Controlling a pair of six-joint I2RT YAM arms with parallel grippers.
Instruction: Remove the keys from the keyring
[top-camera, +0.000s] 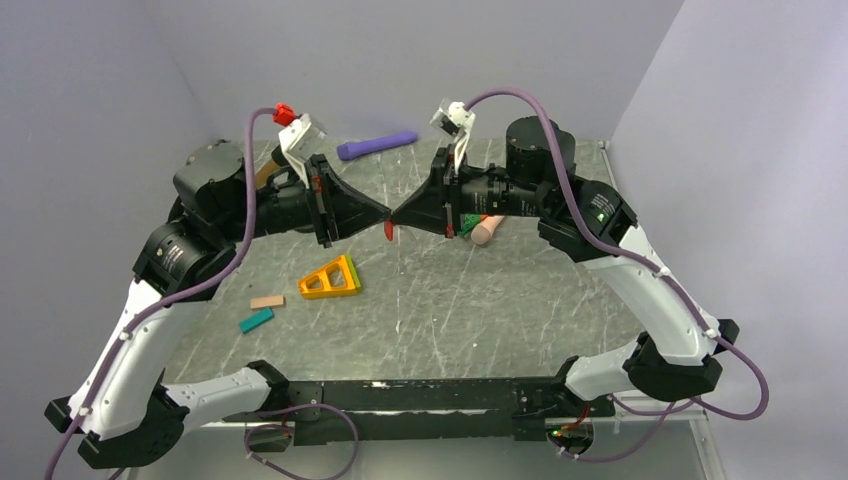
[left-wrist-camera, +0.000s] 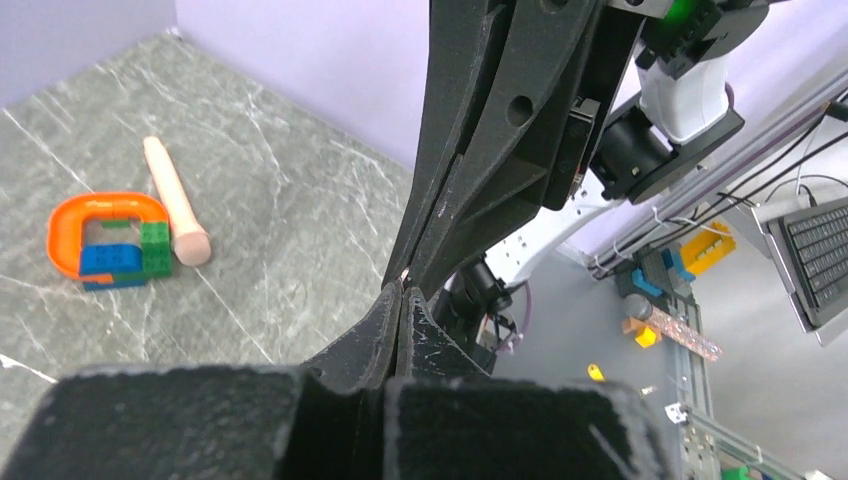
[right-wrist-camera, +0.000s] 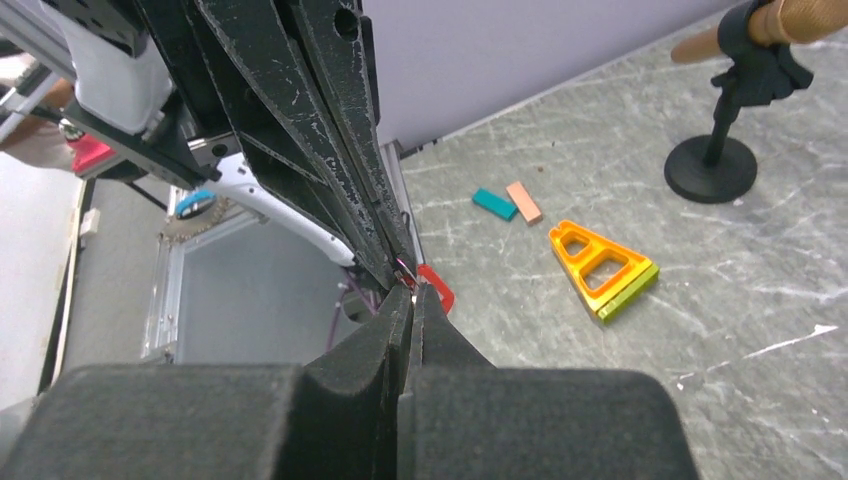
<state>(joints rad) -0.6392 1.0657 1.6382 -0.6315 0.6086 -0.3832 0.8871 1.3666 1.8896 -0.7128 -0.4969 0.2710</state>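
Observation:
My left gripper (top-camera: 385, 213) and right gripper (top-camera: 398, 216) meet tip to tip above the middle of the table, both with jaws closed. A tiny red key (top-camera: 388, 231) hangs just below the meeting point. In the right wrist view the red key (right-wrist-camera: 437, 287) sits right beyond my right gripper (right-wrist-camera: 411, 290), and a thin wire keyring (right-wrist-camera: 405, 268) shows between the two pairs of tips. In the left wrist view my left gripper (left-wrist-camera: 402, 290) presses against the right arm's fingers (left-wrist-camera: 470, 200); key and ring are hidden there.
An orange and green triangle (top-camera: 331, 279), a tan block (top-camera: 267, 301) and a teal block (top-camera: 256, 320) lie front left. A purple cylinder (top-camera: 377, 146) lies at the back. A wooden peg (left-wrist-camera: 175, 200) and an orange loop with blocks (left-wrist-camera: 110, 240) lie under the right arm. A black stand (right-wrist-camera: 712, 165) is near the left arm.

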